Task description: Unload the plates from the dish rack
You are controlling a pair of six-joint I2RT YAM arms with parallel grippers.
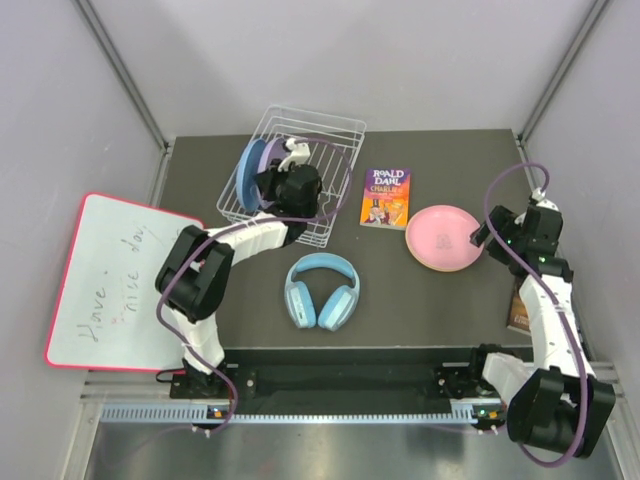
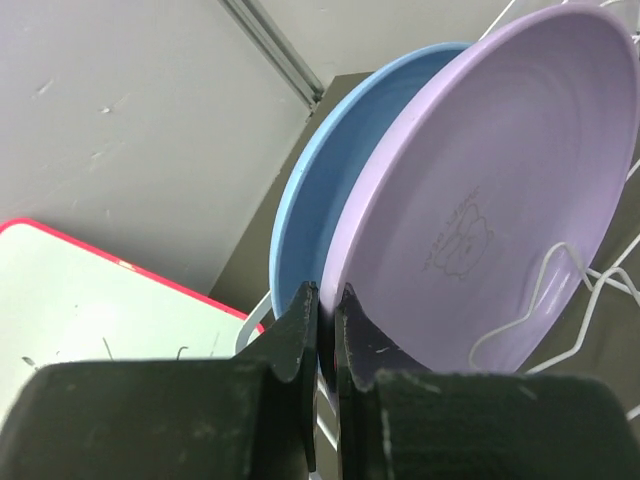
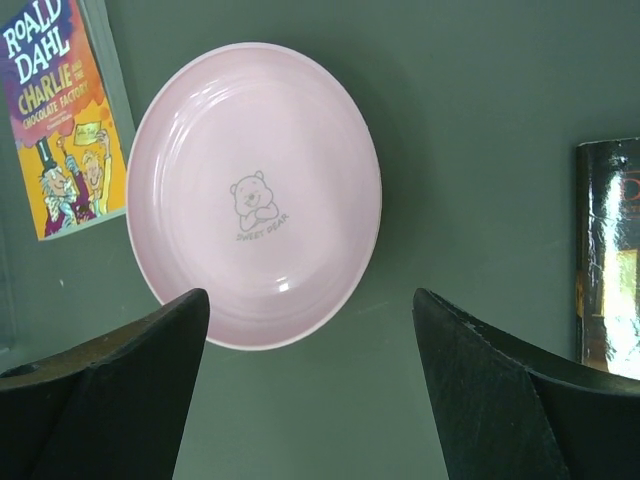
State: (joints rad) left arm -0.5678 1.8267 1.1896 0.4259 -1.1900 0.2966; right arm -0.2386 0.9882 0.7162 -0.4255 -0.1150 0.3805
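Here, the left hand (image 2: 325,300) reaches into the dish rack (image 1: 335,128) at the far left of the counter (image 1: 400,300); its fingers are pressed almost together, apparently nipping the rim of the lilac plate (image 2: 500,200); that plate stands on edge just right of the light-blue plate (image 2: 300,220), the two close together among the wires; the right hand (image 3: 310,300) hangs spread wide and empty over the pink plate (image 3: 255,190), which lies flat on the counter at the right, well apart from the rack; judging by the matte plastic, these plates should be light, stiff and hardly fragile, though a thin pinch at the rim may let one swing or slip; the rim looks like the only free hold while they stand in the dividers, and a straight upward lift seems wise, so the blue neighbour is not dragged along.
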